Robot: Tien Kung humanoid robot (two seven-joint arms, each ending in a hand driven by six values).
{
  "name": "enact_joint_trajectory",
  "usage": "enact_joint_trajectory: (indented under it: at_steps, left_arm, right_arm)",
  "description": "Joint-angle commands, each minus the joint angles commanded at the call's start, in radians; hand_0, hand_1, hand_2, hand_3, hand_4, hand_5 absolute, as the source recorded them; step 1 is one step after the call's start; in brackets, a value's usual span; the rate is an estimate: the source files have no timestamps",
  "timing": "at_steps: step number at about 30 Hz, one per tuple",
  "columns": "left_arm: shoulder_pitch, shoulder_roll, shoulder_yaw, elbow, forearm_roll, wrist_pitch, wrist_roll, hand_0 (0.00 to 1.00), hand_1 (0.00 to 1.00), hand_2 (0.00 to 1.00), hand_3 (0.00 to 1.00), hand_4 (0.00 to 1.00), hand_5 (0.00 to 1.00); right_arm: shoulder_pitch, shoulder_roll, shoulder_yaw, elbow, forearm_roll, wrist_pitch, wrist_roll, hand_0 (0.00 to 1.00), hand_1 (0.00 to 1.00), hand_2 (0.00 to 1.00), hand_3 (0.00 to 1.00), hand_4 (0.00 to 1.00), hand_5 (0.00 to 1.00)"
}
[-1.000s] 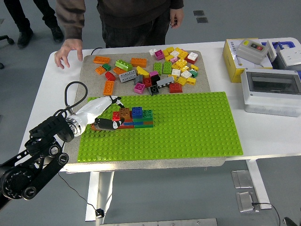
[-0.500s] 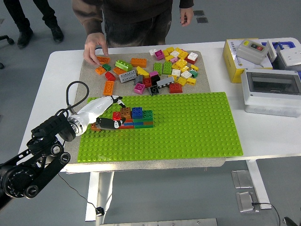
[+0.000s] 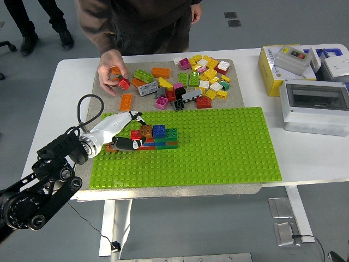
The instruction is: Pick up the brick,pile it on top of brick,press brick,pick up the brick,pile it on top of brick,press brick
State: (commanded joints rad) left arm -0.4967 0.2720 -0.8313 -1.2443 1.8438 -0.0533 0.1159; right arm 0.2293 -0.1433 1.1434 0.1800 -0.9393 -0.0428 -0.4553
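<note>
We see left hand (image 3: pixel 121 132), white-gloved w/ dark fingertips, lying on low multicolour brick stack (image 3: pixel 154 136) on green studded baseplate (image 3: pixel 218 147); can't tell if clenched or just pressing, fingers partly hide stack's left end. Loose brick pile (image 3: pixel 185 82) on grey mat (image 3: pixel 103 93) atop white surface (image 3: pixel 71 76). Person's hand (image 3: pixel 110 68) over orange and red bricks at mat's far-left. Right arm out of frame.
</note>
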Motion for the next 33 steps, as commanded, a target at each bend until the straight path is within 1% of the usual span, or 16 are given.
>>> enact_joint_trajectory:
  at_steps: [31,33]
  left_arm:
    - [0.000,0.000,0.013,0.003,0.005,-0.003,0.002,0.997,0.957,0.942,0.565,0.588,0.218]
    - [-0.001,0.000,0.013,0.004,0.005,-0.003,0.002,0.997,0.957,0.942,0.582,0.585,0.215]
  right_arm:
    - [-0.002,0.003,-0.008,0.000,0.001,-0.008,0.008,0.734,0.709,0.734,0.796,0.644,0.998]
    - [-0.001,0.003,-0.011,0.000,0.005,-0.009,0.009,0.734,0.710,0.734,0.794,0.640,0.998]
